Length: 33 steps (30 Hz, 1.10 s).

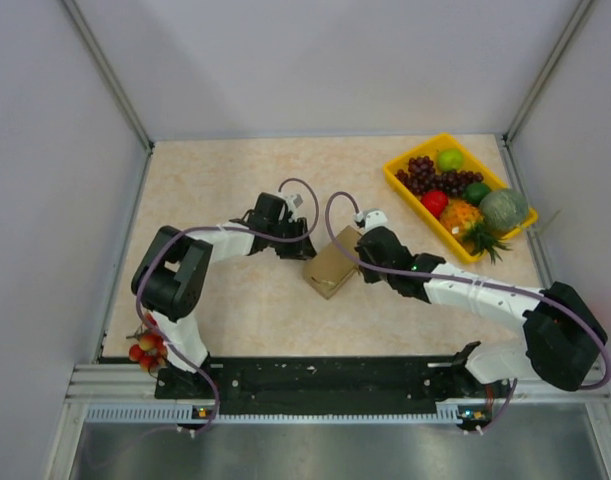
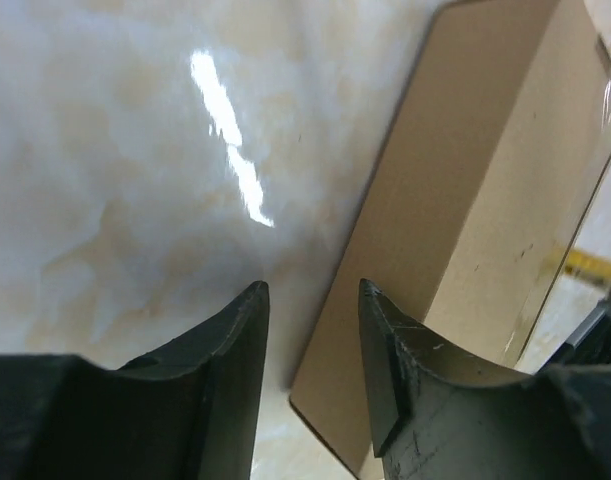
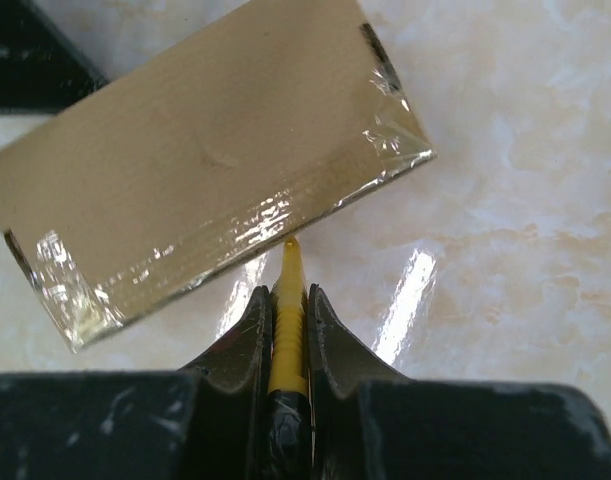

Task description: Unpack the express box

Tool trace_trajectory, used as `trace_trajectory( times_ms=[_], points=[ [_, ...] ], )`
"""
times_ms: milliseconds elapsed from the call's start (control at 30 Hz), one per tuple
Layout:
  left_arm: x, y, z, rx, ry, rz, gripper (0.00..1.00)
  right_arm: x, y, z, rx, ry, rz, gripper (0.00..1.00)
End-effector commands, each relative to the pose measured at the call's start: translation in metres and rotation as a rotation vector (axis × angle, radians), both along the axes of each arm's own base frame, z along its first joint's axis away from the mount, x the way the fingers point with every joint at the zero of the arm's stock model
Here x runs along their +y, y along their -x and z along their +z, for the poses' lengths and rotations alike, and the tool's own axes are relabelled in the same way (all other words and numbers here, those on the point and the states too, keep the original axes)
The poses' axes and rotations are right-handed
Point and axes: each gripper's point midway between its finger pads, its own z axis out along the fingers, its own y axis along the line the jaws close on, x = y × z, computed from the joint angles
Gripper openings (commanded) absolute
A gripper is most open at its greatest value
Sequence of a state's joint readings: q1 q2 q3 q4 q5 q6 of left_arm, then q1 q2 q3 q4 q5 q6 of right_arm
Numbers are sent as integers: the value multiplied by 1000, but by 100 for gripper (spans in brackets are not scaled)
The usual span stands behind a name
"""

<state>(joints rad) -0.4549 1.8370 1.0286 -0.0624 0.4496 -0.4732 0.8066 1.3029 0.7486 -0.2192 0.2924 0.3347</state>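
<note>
The express box [image 1: 330, 268], a brown carton sealed with clear tape, lies on the table's middle between my two grippers. In the left wrist view the box [image 2: 465, 200] runs up the right side, and its near corner shows below the gap of my left gripper [image 2: 313, 290], which is open and holds nothing. My right gripper [image 3: 287, 290] is shut on a thin yellow cutter [image 3: 289, 262]. The cutter's tip touches the taped long edge of the box [image 3: 205, 150]. From above, the left gripper [image 1: 303, 245] sits at the box's far-left end and the right gripper [image 1: 360, 262] at its right side.
A yellow tray [image 1: 400, 170] with grapes, a pineapple and other fruit stands at the back right. A cluster of small red fruit [image 1: 147, 348] lies by the left arm's base. Grey walls enclose the table on three sides.
</note>
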Motion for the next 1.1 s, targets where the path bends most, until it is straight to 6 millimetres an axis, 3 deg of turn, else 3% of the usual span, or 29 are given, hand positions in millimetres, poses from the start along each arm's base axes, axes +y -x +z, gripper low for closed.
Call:
trace_trajectory(
  times_ms=[0,167,367,433,567,633,833,1067],
  points=[
    [-4,33,13,-18,95,-73,45,20,-29,24,-81,-70,-9,0],
    [10,42,22,-73,83,-15,43,31,-40,28,-87,-91,7,0],
    [39,18,50,-101,-31,207,48,34,-36,36,-79,-124,11,0],
    [36,14,66,-105,7,224,50,34,-35,38,-69,-137,6,0],
    [19,19,77,-75,85,157,53,42,-29,39,-45,-171,43,0],
    [15,21,66,-30,87,138,53,45,-28,38,-38,-177,51,0],
    [19,28,26,79,19,152,37,47,-29,32,-16,-179,45,0],
    [24,36,8,144,21,141,22,48,-27,36,-15,-195,43,0]
  ],
)
